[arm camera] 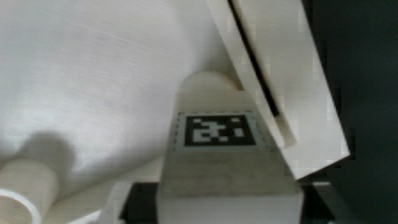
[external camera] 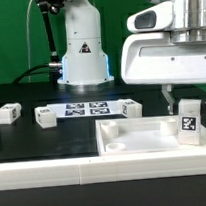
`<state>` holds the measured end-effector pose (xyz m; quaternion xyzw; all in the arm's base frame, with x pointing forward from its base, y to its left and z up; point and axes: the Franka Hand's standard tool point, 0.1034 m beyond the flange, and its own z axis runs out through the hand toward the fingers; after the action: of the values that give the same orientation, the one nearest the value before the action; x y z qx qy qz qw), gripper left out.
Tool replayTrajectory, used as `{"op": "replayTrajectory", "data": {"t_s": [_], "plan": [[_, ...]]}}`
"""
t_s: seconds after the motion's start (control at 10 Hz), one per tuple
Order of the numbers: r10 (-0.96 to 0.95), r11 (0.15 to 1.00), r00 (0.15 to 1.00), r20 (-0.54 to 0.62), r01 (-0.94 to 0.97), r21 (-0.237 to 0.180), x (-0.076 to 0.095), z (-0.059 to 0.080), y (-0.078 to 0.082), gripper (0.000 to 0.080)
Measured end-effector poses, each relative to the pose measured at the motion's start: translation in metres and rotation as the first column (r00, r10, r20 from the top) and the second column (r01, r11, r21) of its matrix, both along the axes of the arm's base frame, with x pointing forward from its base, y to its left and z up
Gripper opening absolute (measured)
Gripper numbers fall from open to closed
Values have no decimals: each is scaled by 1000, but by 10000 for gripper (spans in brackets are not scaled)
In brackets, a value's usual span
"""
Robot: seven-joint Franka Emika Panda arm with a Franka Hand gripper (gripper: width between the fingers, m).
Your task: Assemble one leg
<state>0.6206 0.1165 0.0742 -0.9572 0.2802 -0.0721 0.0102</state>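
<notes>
My gripper [external camera: 186, 92] is shut on a leg [external camera: 189, 121], a small white block with a black-and-white tag, and holds it upright over the right end of the large white tray-like panel [external camera: 144, 143]. In the wrist view the held leg [arm camera: 217, 150] fills the middle between my fingers [arm camera: 329, 195], with the panel's floor and rim [arm camera: 267, 70] beneath it and a round corner socket [arm camera: 25, 180] to one side. Four more legs lie on the black table: two [external camera: 7, 115] at the exterior view's left, one [external camera: 44, 117] beside them, one [external camera: 130, 109] behind the panel.
The marker board [external camera: 86, 109] lies flat on the table behind the panel. The robot's white base [external camera: 82, 47] stands at the back before a green backdrop. A white ledge [external camera: 36, 174] runs along the front edge.
</notes>
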Motion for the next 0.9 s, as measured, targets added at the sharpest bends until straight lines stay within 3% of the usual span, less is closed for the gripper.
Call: {"op": "replayTrajectory", "data": {"t_s": [0.4, 0.9], "plan": [[-394, 918, 919, 9, 392, 65, 0, 0, 2, 291], [-764, 632, 643, -58, 763, 136, -1, 1, -2, 292]]}}
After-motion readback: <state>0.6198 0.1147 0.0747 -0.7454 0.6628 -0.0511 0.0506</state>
